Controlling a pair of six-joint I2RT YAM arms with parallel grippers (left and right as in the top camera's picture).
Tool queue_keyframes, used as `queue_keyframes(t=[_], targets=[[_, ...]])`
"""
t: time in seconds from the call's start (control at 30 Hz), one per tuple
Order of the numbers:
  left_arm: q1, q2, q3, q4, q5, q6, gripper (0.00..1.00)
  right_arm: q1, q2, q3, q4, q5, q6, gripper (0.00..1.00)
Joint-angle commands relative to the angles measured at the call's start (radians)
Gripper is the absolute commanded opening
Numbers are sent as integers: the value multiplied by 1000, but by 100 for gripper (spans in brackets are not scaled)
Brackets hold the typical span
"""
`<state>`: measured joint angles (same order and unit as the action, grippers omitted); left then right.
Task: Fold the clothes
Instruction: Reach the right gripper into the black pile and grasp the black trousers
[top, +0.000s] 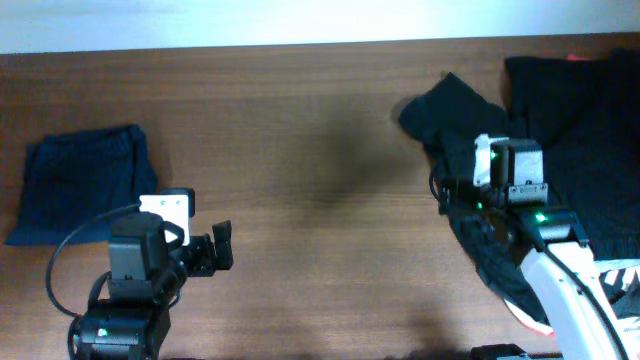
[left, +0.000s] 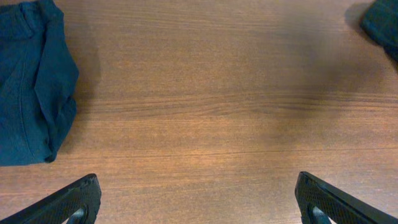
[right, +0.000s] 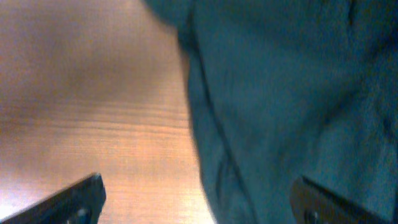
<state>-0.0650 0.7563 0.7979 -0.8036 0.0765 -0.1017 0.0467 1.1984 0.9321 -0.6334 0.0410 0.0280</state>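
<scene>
The left arm hovers high at the near-left of the table (top: 310, 140). The left tool (left: 198, 200) is spread wide and empty over bare wood, near the folded blue garment (top: 85, 185). The right arm reaches over the dark clothes pile (top: 570, 120) at far right. The right tool (right: 198, 199) gapes wide above the pile's edge, gripping nothing.
</scene>
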Motion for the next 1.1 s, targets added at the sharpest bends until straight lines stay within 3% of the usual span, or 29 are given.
queue_keyframes(t=[0.0, 0.1, 0.2, 0.27, 0.33, 0.37, 0.4, 0.5, 0.6, 0.67, 0.8, 1.0, 1.03, 1.07], targets=[[5, 40, 21, 7, 13, -9, 99, 5, 113, 18, 116, -7, -35, 95], [5, 123, 21, 8, 13, -9, 99, 5, 342, 18, 322, 11, -49, 92], [5, 237, 21, 36, 13, -9, 99, 5, 551, 18, 599, 99, -45, 76], [5, 296, 21, 51, 14, -10, 99, 5, 627, 18, 695, 130, -46, 72], [5, 325, 21, 58, 14, -10, 99, 5, 653, 18, 734, 161, -45, 52], [5, 331, 21, 63, 14, -10, 99, 5, 654, 18, 753, 194, -45, 15], [5, 331, 21, 67, 14, -10, 99, 5, 654, 18, 749, 207, -46, 4], [5, 331, 21, 67, 14, -10, 99, 5, 577, 21, 690, 172, -45, 4], [5, 331, 21, 66, 14, -10, 99, 5, 292, 143, 504, 171, 6, 4], [5, 331, 21, 66, 14, -10, 99, 5, 174, 156, 455, 60, 11, 5], [5, 331, 21, 59, 14, -10, 99, 5, 179, 156, 307, 42, 10, 8], [5, 331, 21, 59, 14, -10, 99, 5, 185, 156, 288, 3, 6, 4], [5, 331, 21, 59, 14, -10, 99, 6, 187, 156, 277, 1, 6, 15], [5, 331, 21, 59, 14, -10, 99, 6, 207, 156, 266, -19, 4, 36]])
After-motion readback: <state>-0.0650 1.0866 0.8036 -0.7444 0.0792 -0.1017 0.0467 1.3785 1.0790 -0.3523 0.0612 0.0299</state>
